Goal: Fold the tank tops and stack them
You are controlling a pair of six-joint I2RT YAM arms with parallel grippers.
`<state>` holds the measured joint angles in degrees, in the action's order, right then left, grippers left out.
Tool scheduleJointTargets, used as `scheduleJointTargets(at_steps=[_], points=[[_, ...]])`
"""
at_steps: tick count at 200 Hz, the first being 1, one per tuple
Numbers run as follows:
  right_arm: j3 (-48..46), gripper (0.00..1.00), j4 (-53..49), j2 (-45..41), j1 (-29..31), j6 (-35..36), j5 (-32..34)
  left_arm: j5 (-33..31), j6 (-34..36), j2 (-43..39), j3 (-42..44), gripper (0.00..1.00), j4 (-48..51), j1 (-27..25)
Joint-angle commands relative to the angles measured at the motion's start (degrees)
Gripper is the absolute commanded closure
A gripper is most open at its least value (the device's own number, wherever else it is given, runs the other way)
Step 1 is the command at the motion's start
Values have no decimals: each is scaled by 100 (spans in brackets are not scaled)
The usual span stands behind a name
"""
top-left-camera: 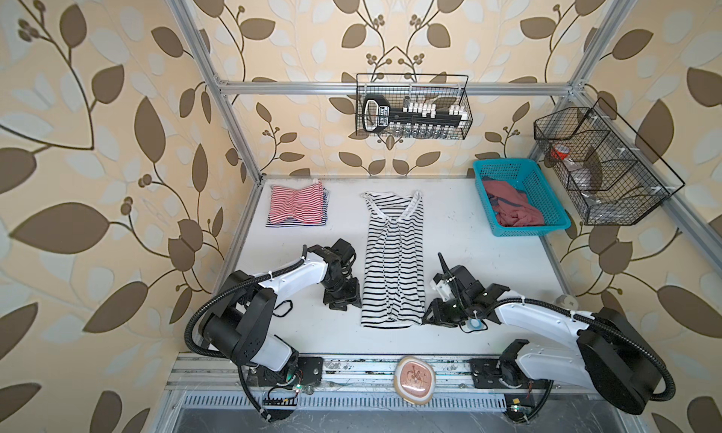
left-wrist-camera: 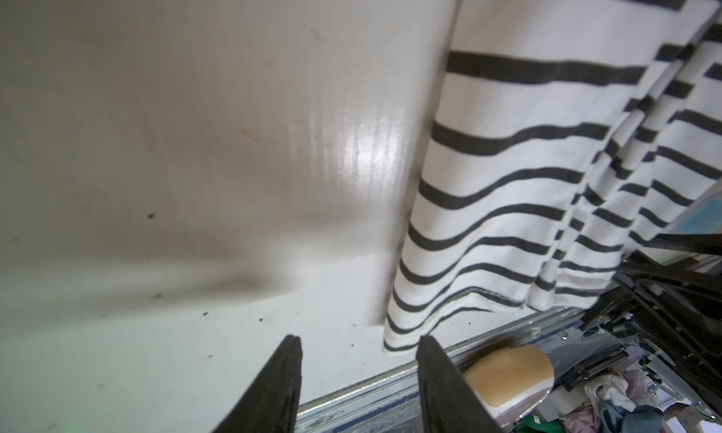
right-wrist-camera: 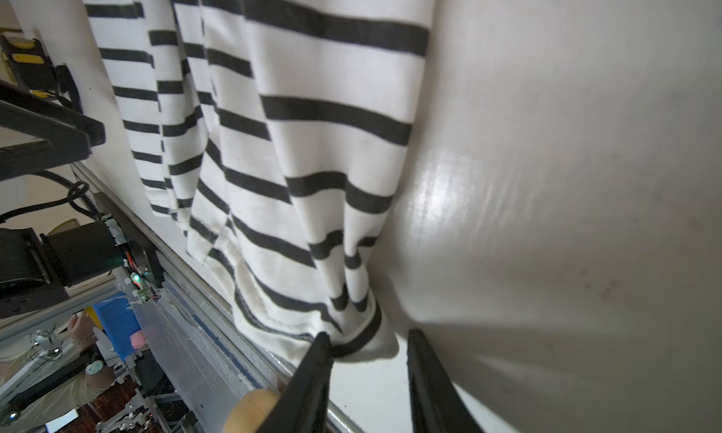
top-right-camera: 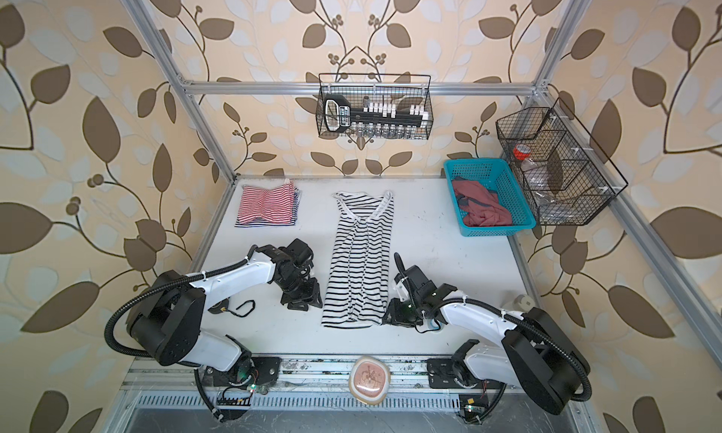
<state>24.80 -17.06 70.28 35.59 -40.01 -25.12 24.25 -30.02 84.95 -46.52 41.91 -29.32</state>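
Observation:
A black-and-white striped tank top (top-left-camera: 392,263) (top-right-camera: 361,263) lies lengthwise mid-table, its sides folded in to a narrow strip. My left gripper (top-left-camera: 345,305) (left-wrist-camera: 360,341) stands open just left of its near hem, with only bare table between the fingers. My right gripper (top-left-camera: 428,318) (right-wrist-camera: 369,335) is open at the hem's right corner; the cloth (right-wrist-camera: 312,138) touches one fingertip and the corner lies in the gap. A red-and-white striped tank top (top-left-camera: 297,208) (top-right-camera: 267,208) rests folded at the back left. A dusty red tank top (top-left-camera: 512,206) (top-right-camera: 482,204) lies crumpled in a teal basket (top-left-camera: 531,229).
A wire basket (top-left-camera: 414,106) with tools hangs on the back rail, and another wire basket (top-left-camera: 601,169) hangs on the right frame. A beige pad (top-left-camera: 415,380) sits on the front rail. A small white object (top-left-camera: 566,300) stands at the table's right edge.

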Motion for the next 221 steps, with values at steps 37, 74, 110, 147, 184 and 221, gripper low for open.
scheduleJointTargets(at_steps=[37, 74, 110, 147, 184, 221], points=[[-85, 56, 30, -76, 42, -140, 148, 702, -275, -86, 347, 48, -643, -114], [-154, 58, 201, 131, 53, -173, 157, 833, -354, 2, 602, 49, -805, -253], [-168, 71, 340, 221, 121, -234, 140, 888, -470, 13, 738, 50, -989, -367], [-234, 80, 352, 180, 211, -296, 169, 1062, -635, 64, 848, 61, -1332, -393], [-300, 90, 336, 39, 244, -349, 223, 1137, -690, 100, 932, 81, -1483, -429], [-359, 100, 220, -241, 268, -389, 290, 1156, -714, 27, 954, 100, -1493, -448]])
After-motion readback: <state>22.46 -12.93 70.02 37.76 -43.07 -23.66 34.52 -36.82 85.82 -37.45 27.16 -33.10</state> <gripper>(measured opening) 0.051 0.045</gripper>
